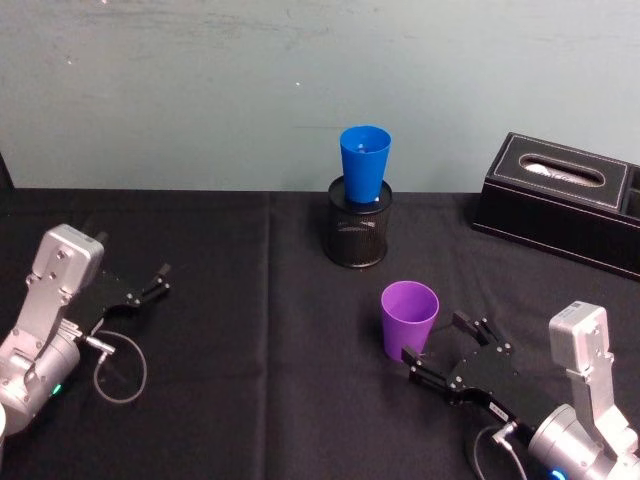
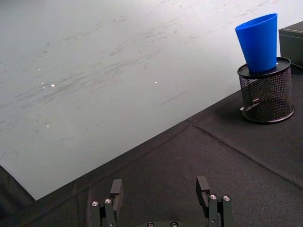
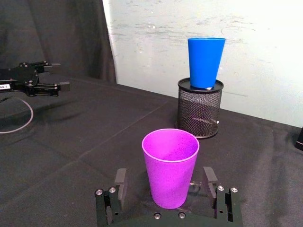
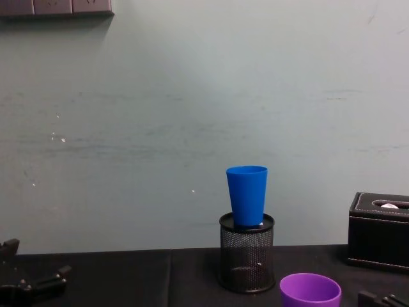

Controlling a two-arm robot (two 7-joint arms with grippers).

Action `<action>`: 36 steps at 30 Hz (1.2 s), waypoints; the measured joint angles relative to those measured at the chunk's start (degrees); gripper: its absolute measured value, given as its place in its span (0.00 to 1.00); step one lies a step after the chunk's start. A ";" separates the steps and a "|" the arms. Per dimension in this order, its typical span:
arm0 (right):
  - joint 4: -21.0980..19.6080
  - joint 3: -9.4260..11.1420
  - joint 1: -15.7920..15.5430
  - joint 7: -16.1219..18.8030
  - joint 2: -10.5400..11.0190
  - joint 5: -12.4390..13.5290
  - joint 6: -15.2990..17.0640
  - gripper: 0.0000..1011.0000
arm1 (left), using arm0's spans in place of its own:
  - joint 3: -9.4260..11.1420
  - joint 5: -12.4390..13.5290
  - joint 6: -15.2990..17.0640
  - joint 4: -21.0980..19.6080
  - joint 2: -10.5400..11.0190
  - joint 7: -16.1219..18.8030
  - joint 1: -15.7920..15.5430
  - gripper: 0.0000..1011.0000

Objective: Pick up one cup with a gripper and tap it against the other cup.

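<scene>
Right black two-fingered gripper [image 1: 437, 340] wide open, empty, straddling the upright purple plastic tumbler [image 3: 170, 165] on the black-clothed bench [image 1: 250, 350]. We'd close squarely, lift clear, then tap gently: the blue plastic tumbler [image 1: 364, 160] perches on an upturned black wire-mesh pen holder [image 1: 357, 235]. Left gripper [image 1: 150, 285] idle, open.

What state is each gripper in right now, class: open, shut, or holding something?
Left gripper: open, holding nothing.
Right gripper: open, fingers either side of the purple cup, not gripping it.

Even, fairly bright indoor light; shadows soft and faint.
</scene>
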 joint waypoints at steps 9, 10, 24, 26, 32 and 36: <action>-0.05 0.00 -0.02 0.00 0.05 0.00 -0.05 0.99 | 0.00 0.00 0.00 0.00 0.00 0.00 0.00 1.00; -0.05 0.00 -0.02 0.00 0.05 0.00 -0.05 0.99 | 0.00 0.00 0.00 0.00 0.00 0.00 0.00 1.00; 0.62 0.35 0.26 0.70 -0.86 -0.69 -0.09 0.99 | 0.00 0.00 0.00 0.00 0.00 0.00 0.00 1.00; 0.93 0.43 0.44 0.96 -1.07 -0.94 -0.09 0.99 | 0.00 0.00 0.00 0.00 0.00 0.00 0.00 1.00; 2.31 0.73 1.46 1.74 -2.04 -1.83 -0.17 0.99 | 0.00 0.00 0.00 0.00 0.00 0.00 0.00 1.00; 3.59 1.12 2.48 2.31 -2.95 -2.23 -0.39 0.99 | 0.00 0.00 0.00 0.00 0.00 0.00 0.00 1.00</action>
